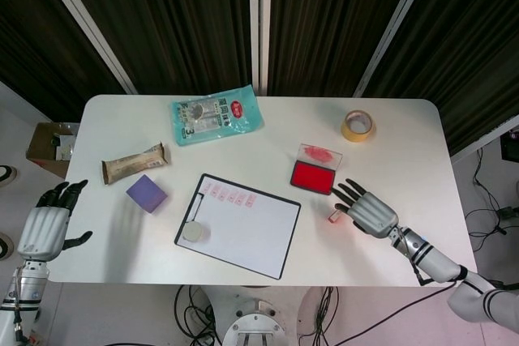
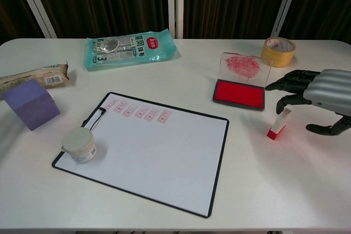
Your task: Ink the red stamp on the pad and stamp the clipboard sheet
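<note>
A: Right hand point(image 2: 315, 94)?
B: Fingers spread, empty, fingertips at the tilted red stamp point(image 2: 279, 124), just beside the ink pad point(image 2: 239, 94).
A: Handling?
B: Likely light, rigid, tippy; pinch its upper body.
A: Left hand point(image 1: 45, 224)?
B: Open, off the table point(image 1: 389, 143).
</note>
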{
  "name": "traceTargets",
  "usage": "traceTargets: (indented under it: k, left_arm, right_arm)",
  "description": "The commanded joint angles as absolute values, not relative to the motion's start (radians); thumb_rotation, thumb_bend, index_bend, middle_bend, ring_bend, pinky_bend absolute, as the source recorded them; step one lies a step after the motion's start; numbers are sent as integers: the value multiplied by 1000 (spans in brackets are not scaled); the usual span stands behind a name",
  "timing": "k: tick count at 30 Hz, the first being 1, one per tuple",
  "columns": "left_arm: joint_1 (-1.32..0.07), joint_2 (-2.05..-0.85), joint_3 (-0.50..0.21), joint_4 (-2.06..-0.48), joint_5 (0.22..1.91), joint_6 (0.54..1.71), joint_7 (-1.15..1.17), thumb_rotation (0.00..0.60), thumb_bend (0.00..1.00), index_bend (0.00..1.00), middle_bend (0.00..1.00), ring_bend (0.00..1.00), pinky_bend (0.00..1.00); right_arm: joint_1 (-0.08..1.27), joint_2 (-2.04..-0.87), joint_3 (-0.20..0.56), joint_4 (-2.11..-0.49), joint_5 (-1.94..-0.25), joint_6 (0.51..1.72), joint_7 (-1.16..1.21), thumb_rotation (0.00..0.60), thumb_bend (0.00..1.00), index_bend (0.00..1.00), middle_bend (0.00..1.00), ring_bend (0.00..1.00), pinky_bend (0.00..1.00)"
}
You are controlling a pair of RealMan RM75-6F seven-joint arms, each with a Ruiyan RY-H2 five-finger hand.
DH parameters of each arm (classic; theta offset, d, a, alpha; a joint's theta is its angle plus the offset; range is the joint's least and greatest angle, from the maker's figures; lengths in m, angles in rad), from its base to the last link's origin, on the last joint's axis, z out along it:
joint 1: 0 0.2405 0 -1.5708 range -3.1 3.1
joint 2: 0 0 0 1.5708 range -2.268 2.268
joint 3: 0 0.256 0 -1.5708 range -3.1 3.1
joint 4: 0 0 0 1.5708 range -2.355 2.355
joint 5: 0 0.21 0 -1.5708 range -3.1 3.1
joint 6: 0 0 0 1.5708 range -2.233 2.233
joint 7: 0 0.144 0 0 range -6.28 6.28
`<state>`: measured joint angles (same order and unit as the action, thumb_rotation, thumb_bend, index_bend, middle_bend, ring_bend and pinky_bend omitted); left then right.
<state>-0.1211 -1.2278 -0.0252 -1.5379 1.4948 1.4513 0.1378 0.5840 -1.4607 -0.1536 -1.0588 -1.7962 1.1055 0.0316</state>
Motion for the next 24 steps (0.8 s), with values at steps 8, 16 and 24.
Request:
traceTargets:
  k: [8,16,24]
  left_arm:
    - [-121,-1229,-26,-1536,1494,1452,135,600,0,111,170,120,212]
    - [-119,-1221,-22,-1539,1491,1444,127,600,0,111,165,121,214]
    - [-123,-1219,-19,-1543,1492,1434,119,600,0,111,158,121,216]
  right_arm:
    - [573,-1461,-148,-1064,-1768,1093,2,600,316,124,0,0,0]
    - [542,-1443,-111,-1127,-1759,1200,-21,600,274,0,4,66,167]
    - [536,-1353,-99,-1304,-1723,1167,-125,600,226,184,206,631,878]
